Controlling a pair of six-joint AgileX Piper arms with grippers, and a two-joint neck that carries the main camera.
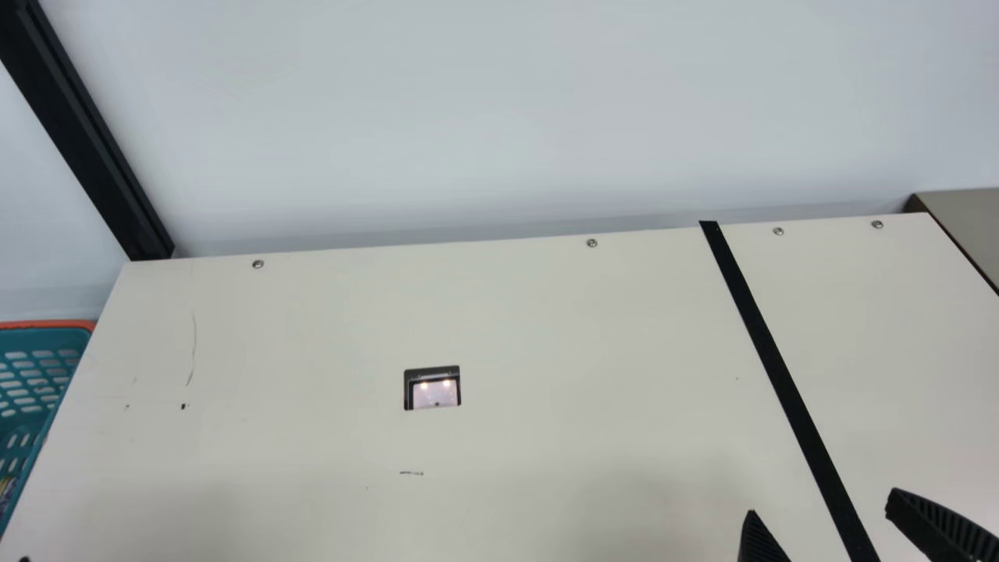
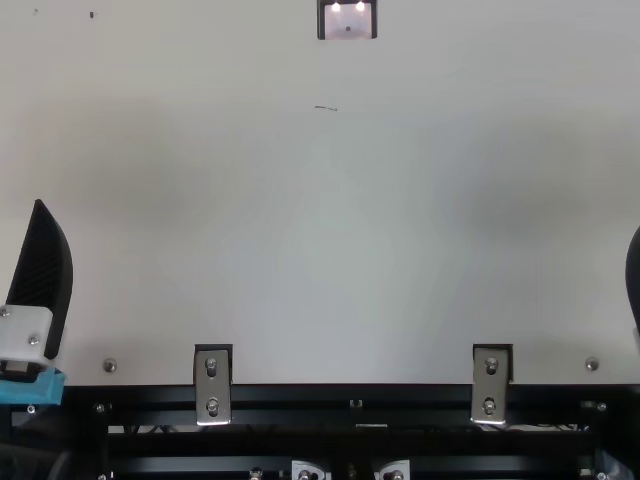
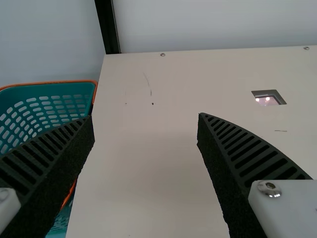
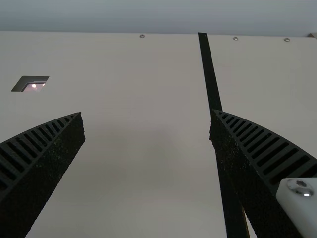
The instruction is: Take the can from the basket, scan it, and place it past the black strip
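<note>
The teal basket (image 1: 45,343) stands off the table's left end; a small patterned item (image 1: 6,490) shows inside it, and I cannot tell whether it is the can. The scanner window (image 1: 434,393) is set into the table, lit. A black strip (image 1: 769,361) crosses the table's right part. My left gripper (image 2: 42,265) is at the table's near left; in the left wrist view, the left gripper (image 3: 146,116) is open and empty, one finger overlapping the basket (image 3: 49,90). Near the strip's front end, my right gripper (image 1: 822,506) is open; the right wrist view shows the right gripper (image 4: 147,113) holding nothing.
Bare cream table (image 1: 577,351) lies between the scanner window and the strip. A pale wall runs behind the far edge, with a black post (image 1: 86,125) at the back left corner. A brownish surface (image 1: 964,215) adjoins beyond the right end. Metal brackets (image 2: 212,385) line the near edge.
</note>
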